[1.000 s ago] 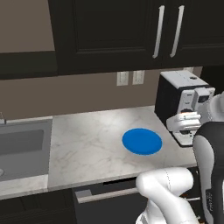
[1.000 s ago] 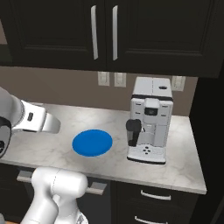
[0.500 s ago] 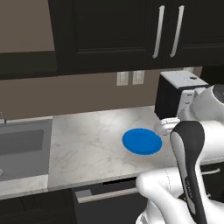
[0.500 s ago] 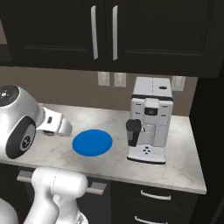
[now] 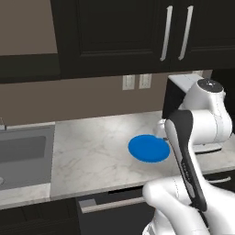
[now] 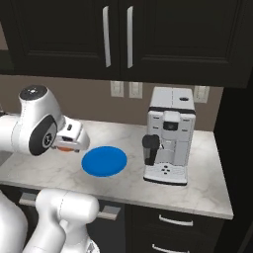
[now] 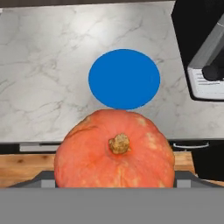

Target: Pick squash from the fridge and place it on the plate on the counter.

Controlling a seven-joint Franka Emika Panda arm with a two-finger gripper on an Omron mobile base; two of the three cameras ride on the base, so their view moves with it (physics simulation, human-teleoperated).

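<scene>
I had swung the arm nearer the blue plate [image 7: 124,78]; jaws clamped on the squash [image 7: 115,150], drop-off looked close.

upper cabinets [image 6: 118,34]: black, slim silver handles, across top of frame | wall [image 5: 92,98]: taupe, paired outlets [image 6: 125,89] at centre | sink [image 5: 20,156]: grey, left edge | coffee machine [image 6: 168,136]: white, right of centre | floor [image 7: 24,168]: wood, lower left

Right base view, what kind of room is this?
Most likely a home kitchen: a marbled counter carries a coffee machine and a blue plate, with dark cabinets above and a sink at one end.
</scene>
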